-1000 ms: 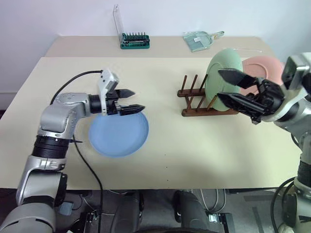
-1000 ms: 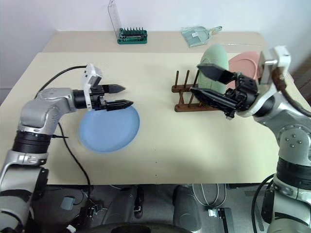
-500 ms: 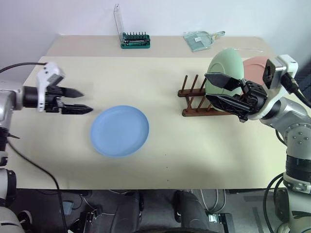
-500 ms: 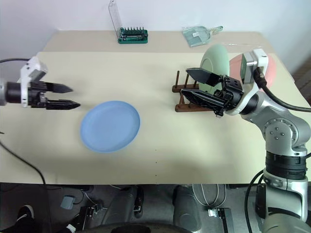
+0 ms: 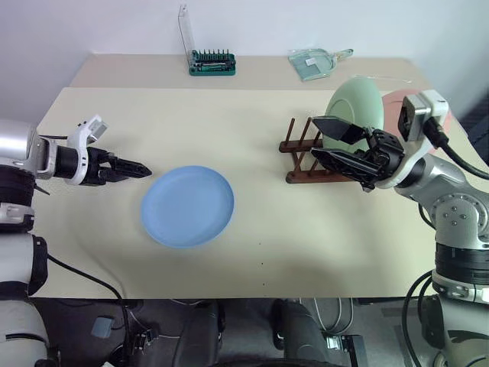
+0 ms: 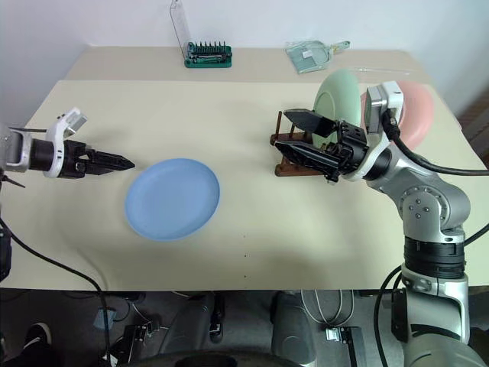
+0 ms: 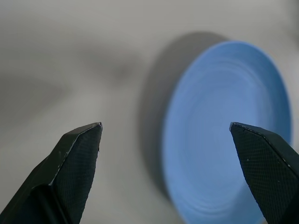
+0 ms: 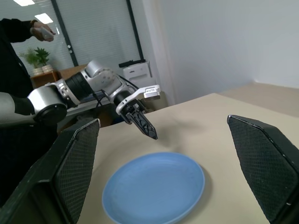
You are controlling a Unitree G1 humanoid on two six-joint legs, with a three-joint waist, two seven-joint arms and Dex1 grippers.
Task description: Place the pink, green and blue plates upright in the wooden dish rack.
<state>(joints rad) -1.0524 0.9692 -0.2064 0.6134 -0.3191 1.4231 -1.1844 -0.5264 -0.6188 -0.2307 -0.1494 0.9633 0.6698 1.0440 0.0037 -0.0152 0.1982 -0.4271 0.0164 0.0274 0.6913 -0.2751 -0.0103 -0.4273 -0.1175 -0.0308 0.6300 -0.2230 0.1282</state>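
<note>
While flat, blue plate [image 5: 187, 206] beside left gripper [image 5: 140, 167]

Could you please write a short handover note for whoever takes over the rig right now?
Left gripper: open, empty, low over the table just left of the blue plate.
Right gripper: open, empty, raised in front of the wooden dish rack.
Done: green plate stands upright in the rack; the pink plate stands behind it, its seat in the rack hidden by the right arm.
Left: the blue plate lies flat on the table; pick it up and slot it upright between the free pegs.
</note>
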